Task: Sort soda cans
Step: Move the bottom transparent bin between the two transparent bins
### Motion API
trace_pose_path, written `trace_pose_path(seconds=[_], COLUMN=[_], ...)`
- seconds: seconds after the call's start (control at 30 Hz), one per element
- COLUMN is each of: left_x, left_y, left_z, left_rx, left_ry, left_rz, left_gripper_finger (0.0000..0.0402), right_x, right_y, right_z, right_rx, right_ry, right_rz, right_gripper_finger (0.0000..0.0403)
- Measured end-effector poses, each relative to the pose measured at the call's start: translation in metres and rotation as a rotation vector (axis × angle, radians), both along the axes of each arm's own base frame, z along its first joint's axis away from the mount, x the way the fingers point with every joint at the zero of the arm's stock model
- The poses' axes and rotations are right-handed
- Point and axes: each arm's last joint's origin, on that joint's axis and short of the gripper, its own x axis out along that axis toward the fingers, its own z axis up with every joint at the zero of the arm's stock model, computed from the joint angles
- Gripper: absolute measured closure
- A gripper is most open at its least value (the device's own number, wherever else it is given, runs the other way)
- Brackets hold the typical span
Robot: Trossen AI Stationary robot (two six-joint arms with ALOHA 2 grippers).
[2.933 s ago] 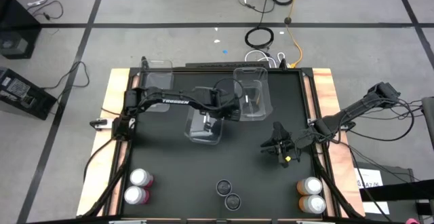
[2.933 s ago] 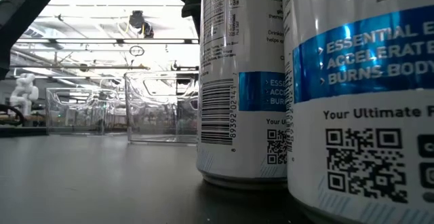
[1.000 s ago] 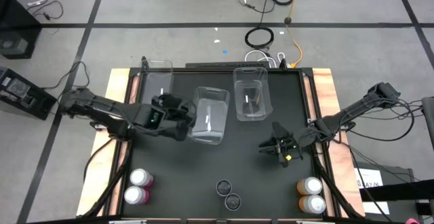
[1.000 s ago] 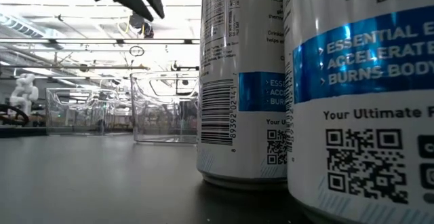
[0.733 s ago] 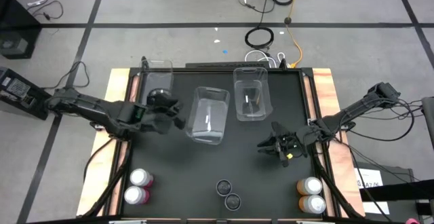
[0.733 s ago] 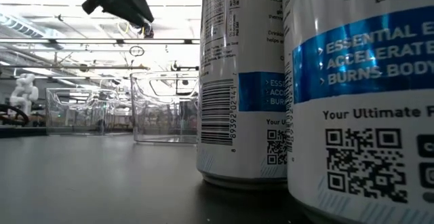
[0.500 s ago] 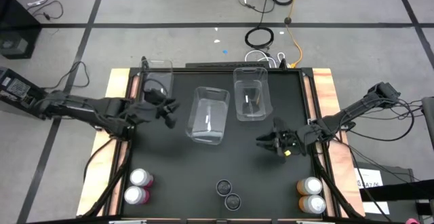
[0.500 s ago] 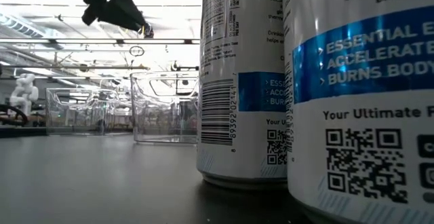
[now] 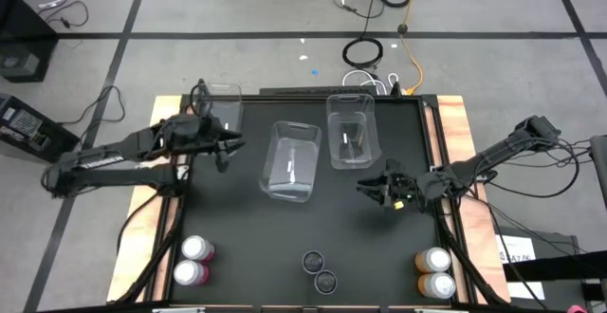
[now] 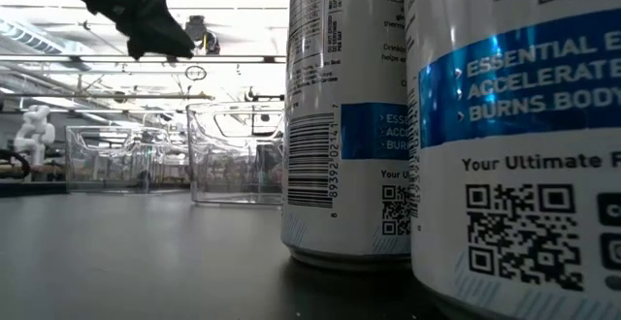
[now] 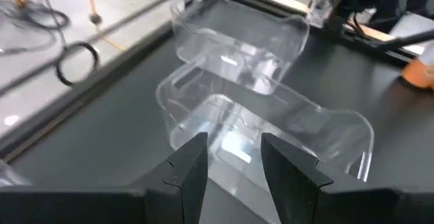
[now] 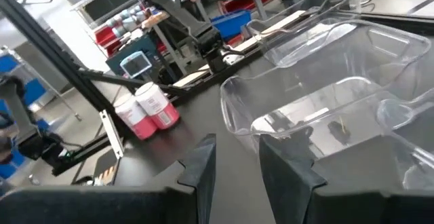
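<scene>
Sorting has not begun, as I judge it: the pink cans (image 9: 193, 260), blue-banded white cans (image 9: 319, 270) and orange cans (image 9: 434, 271) stand in pairs along the near edge, well apart from both pincers. My left gripper (image 9: 220, 150) hovers beside the clear bins (image 9: 291, 161), fingers parted, empty. My right gripper (image 9: 377, 192) waits likewise. A possible third bin behind the left gripper is hard to make out.

- A black table (image 9: 313, 223) with wooden side edges fills the frame's middle.
- Pink cans (image 9: 193, 261) stand lower left, blue-banded white cans (image 9: 320, 271) bottom centre, orange cans (image 9: 433, 272) lower right.
- Three clear bins (image 9: 290, 161) sit across the upper part.
</scene>
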Motion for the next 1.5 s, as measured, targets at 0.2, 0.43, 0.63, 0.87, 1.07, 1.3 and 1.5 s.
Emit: trace_pose_path(seconds=[0.2, 0.43, 0.63, 0.87, 1.07, 1.3, 1.5], left_x=[-0.004, -0.003, -0.004, -0.008, -0.002, 0.005, 0.01], left_y=[0.018, 0.025, 0.03, 0.045, 0.058, 0.063, 0.068], left_z=[-0.005, 0.001, 0.005, -0.007, -0.034, -0.046, -0.044], left_rx=[-0.049, -0.005, -0.03, -0.126, -0.26, -0.43, -0.457], left_ry=[-0.019, -0.082, -0.119, -0.011, 0.189, 0.252, 0.289], left_rz=[-0.069, -0.009, 0.151, 0.454, 0.489, 0.454, 0.509], left_gripper_finger=[0.0254, 0.0254, 0.0254, 0.0254, 0.0254, 0.0254, 0.0254], right_x=[0.0, 0.001, 0.0, 0.0, 0.0, 0.0, 0.0], right_y=[-0.003, -0.003, -0.004, -0.004, -0.004, -0.004, -0.004], right_z=[0.0, 0.0, -0.001, -0.001, -0.002, -0.002, -0.002], right_rx=[-0.012, -0.017, -0.047, -0.067, -0.082, -0.083, -0.085], right_ry=[-0.003, 0.0, 0.011, 0.015, 0.025, 0.026, 0.03], right_rz=[-0.051, -0.054, -0.049, -0.046, -0.044, -0.044, -0.044], right_gripper_finger=[0.0296, 0.0296, 0.0296, 0.0296, 0.0296, 0.0296, 0.0296])
